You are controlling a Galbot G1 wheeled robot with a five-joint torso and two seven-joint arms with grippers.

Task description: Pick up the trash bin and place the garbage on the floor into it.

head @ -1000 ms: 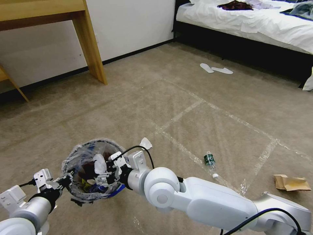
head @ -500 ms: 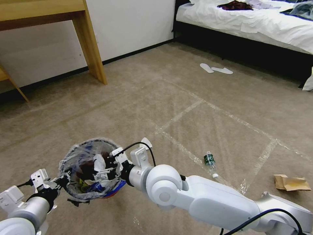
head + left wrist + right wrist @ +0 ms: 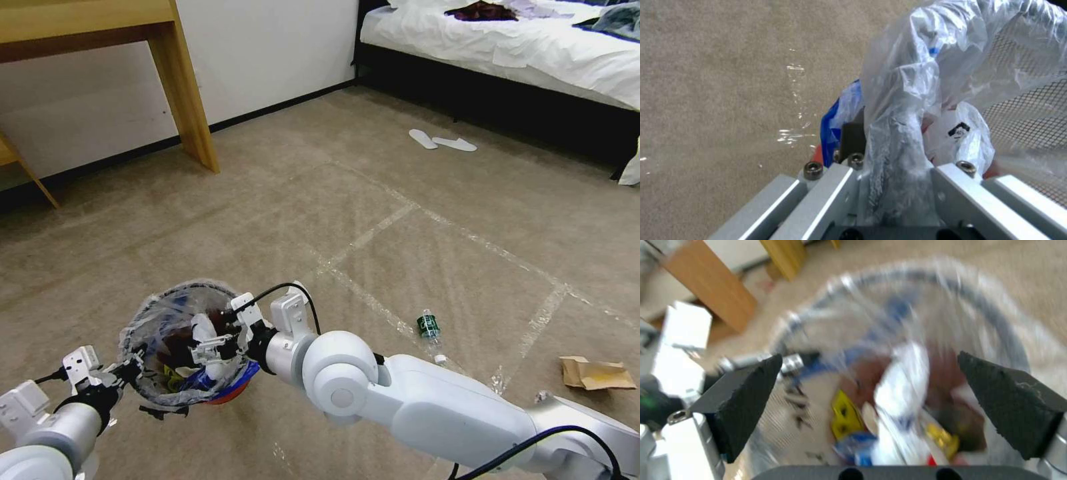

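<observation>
The trash bin (image 3: 167,393), red with a blue rim and a crinkled clear liner, hangs above the floor (image 3: 373,200). My left gripper (image 3: 125,375) is shut on the bin's rim, and the left wrist view shows the liner (image 3: 916,73) bunched between its jaws (image 3: 893,186). My right gripper (image 3: 215,341) hovers open over the bin's mouth. Below its spread pads (image 3: 746,386) a white tissue wad (image 3: 902,383) lies among yellow and blue scraps inside the bin (image 3: 925,271). Other garbage lies on the carpet: a green-label bottle (image 3: 430,328) and a brown paper bag (image 3: 595,373).
Clear tape strips (image 3: 373,233) cross the carpet. A wooden desk leg (image 3: 190,100) stands at the back left by the wall. A bed (image 3: 520,47) runs along the back right, with two white slippers (image 3: 443,141) in front of it.
The bin and my left gripper have shifted a little left and tilted, showing the red underside. My right gripper has risen over the bin's mouth and opened wider.
</observation>
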